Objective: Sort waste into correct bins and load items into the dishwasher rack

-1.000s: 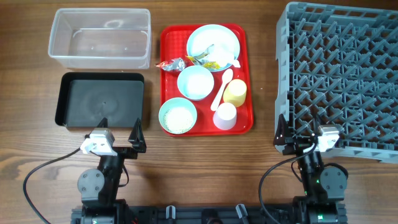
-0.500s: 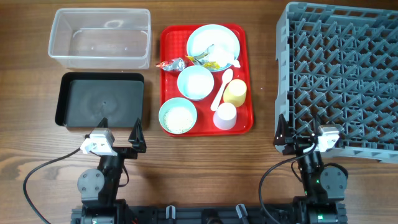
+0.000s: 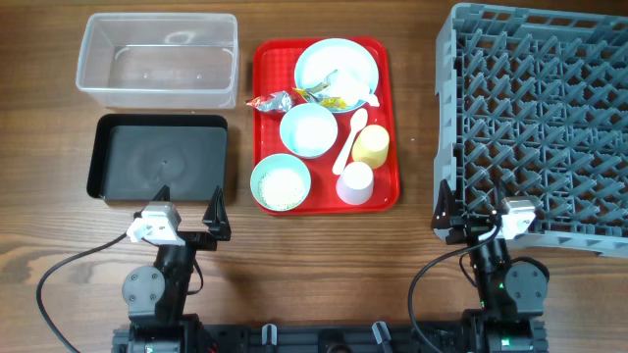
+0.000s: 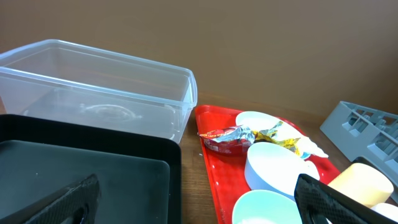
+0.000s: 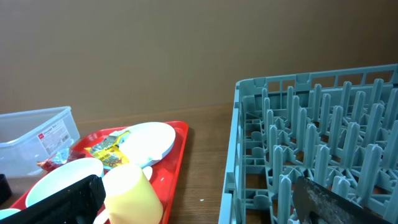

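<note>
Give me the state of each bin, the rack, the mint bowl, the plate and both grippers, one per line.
clear tub: empty
black tray: empty
dishwasher rack: empty
mint green bowl: holds rice
pale blue plate: yellow wrapper on it
left gripper: open, holding nothing
right gripper: open, holding nothing

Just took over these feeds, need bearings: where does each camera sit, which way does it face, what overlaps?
Overhead: above the table, looking straight down; left tool and right tool show at bottom edge.
Left wrist: low, facing over black tray toward clear tub; own fingertips at lower corners.
Right wrist: low, facing dishwasher rack; own fingertips below.
Shared: both wrist views catch red tray and yellow cup.
</note>
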`<state>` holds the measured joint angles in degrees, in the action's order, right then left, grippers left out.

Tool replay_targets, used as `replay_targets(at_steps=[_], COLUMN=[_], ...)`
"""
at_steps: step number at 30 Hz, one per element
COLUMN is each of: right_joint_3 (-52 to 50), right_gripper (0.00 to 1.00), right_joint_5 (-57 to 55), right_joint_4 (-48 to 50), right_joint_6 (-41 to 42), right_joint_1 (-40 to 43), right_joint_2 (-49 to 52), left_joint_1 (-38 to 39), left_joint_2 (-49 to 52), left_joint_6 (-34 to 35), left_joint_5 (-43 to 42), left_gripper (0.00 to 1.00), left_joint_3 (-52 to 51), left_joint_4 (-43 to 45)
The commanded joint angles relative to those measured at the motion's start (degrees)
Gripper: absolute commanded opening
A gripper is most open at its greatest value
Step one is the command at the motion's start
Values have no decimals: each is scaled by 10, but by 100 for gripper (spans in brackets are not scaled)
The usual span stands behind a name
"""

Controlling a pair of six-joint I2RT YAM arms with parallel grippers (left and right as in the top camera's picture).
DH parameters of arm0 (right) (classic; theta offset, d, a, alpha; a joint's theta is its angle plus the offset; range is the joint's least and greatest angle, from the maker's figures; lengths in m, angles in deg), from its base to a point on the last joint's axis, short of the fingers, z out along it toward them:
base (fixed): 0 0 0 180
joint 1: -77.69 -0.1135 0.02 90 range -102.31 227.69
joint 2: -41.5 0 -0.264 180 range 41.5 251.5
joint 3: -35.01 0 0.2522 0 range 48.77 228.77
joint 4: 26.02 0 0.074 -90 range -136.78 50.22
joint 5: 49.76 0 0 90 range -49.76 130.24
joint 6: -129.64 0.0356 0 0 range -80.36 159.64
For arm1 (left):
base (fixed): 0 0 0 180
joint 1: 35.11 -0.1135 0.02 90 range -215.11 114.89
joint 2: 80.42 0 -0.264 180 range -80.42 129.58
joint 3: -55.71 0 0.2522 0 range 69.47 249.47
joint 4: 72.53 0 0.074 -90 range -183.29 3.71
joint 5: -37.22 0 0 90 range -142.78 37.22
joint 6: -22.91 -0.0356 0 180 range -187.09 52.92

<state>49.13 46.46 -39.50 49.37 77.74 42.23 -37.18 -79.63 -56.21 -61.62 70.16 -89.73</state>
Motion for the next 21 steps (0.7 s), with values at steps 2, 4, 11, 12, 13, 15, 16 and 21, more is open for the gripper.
replay_targets(at_steps=[2,4,11,12,13,15,16,21], right_joint_3=[-1,-1,37,50,64,99,121,267], right_gripper=[100,100,100,100,100,100,100,100], right_joint_5=[3,3,64,69,82,83,83,104], right_joint_4=[2,2,5,2,-5,-34,-50,-175], right_joint_6=[-7,-5,7,1,-22,-25,-25,-89], right_joint_1=[2,2,2,2,2,2,2,2], right_joint_2=[2,2,2,2,2,14,29,167], left_joint_1=[-5,-5,-5,-5,-5,-5,-5,-3], left_joint_2=[-4,-4,10,28,52,125,171,380], left_joint_6=[5,5,4,-2,-2,-2,-2,-17], left_joint_5=[3,3,-64,-64,-64,-64,-71,-98], left_gripper=[100,100,100,100,100,100,100,100], left_joint_3=[-4,-4,42,62,84,143,179,395], left_joint_4=[-1,2,-19,-26,-31,-42,-48,-133])
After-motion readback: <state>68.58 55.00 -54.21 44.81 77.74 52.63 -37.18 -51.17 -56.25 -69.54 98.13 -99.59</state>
